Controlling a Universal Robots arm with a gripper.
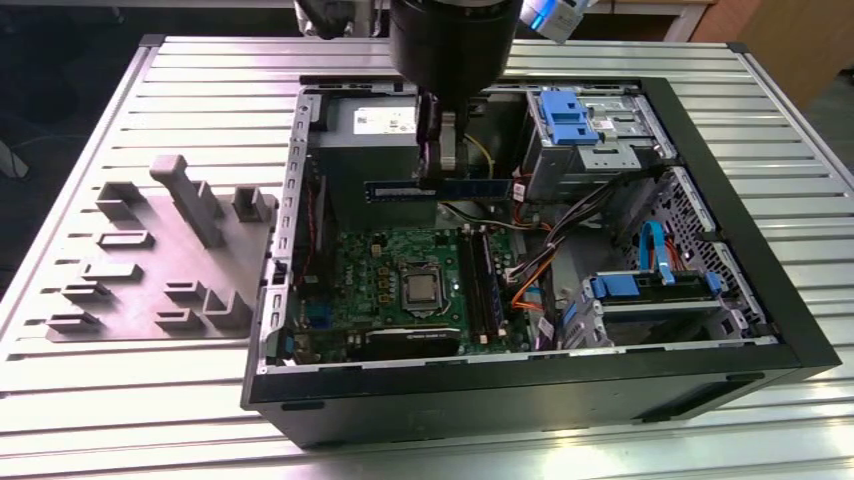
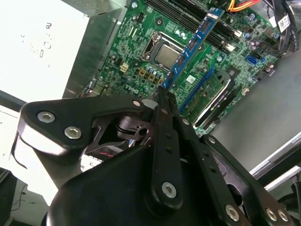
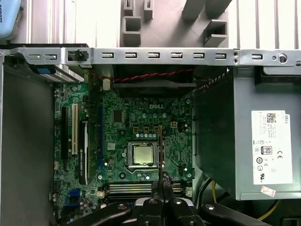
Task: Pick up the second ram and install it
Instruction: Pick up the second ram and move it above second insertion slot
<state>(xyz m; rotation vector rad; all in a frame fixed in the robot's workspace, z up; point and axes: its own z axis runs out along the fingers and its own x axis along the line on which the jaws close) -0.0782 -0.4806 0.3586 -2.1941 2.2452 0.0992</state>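
The second ram is a thin dark blue strip hanging level above the open computer case, over the green motherboard. My gripper comes down from above and is shut on the ram's middle. In the second wrist view the ram runs away from the gripper over the board's processor. In the first wrist view I see the ram edge-on beyond the gripper. The long black sockets lie below, beside the processor.
The black case lies on its side on a slatted metal table. Drive cages with blue fittings and cables fill the case on the exterior view's right. A grey holder plate with blocks sits on the exterior view's left.
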